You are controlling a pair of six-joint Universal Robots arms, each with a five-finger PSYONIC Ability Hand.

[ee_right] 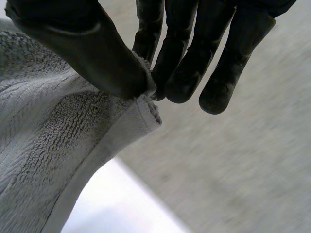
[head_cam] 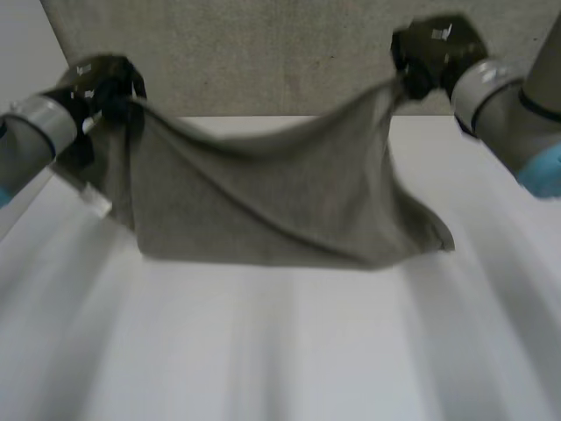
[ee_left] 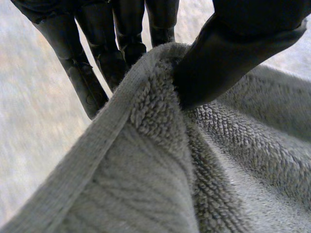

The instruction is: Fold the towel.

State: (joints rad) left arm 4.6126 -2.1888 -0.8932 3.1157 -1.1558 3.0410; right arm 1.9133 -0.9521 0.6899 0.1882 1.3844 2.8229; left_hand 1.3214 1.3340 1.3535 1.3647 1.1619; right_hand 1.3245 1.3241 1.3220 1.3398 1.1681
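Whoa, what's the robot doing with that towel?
It is folding a grey towel. The left robot hand pinches one upper corner and the right robot hand pinches the other, thumb against fingers. The towel hangs between them, sagging in the middle, above the white table.

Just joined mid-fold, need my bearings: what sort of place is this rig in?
Likely a robot test bench: a white table, a plain grey surface beyond it, and one towel held up at two corners by the left hand and right hand.
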